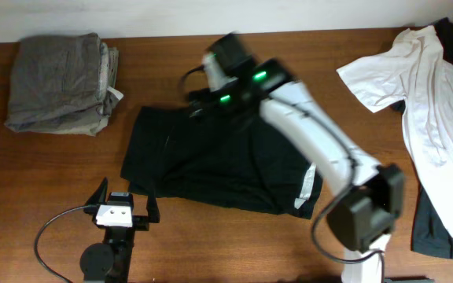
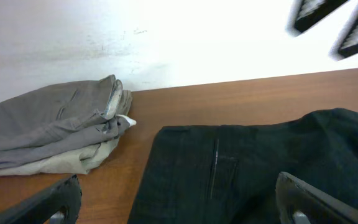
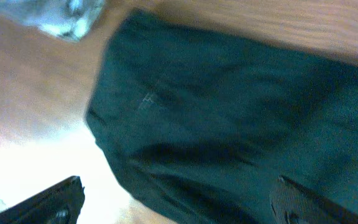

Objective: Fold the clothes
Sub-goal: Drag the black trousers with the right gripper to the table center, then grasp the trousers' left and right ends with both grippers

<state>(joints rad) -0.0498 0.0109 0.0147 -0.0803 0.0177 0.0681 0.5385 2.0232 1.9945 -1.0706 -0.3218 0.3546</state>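
Observation:
Dark black shorts [image 1: 211,161] lie spread flat in the middle of the wooden table; they also show in the left wrist view [image 2: 247,168] and the right wrist view [image 3: 229,118]. My left gripper [image 1: 124,206] is open and empty, near the front edge, just in front of the shorts' left front corner. My right arm reaches across the shorts to their far edge; its gripper [image 1: 220,56] is blurred in the overhead view. In the right wrist view its jaws [image 3: 179,208] are wide apart and empty above the dark cloth.
A folded grey and beige stack [image 1: 61,82] sits at the back left, seen also in the left wrist view [image 2: 51,134]. A white shirt [image 1: 419,86] lies over dark garments [image 1: 439,224] at the right edge.

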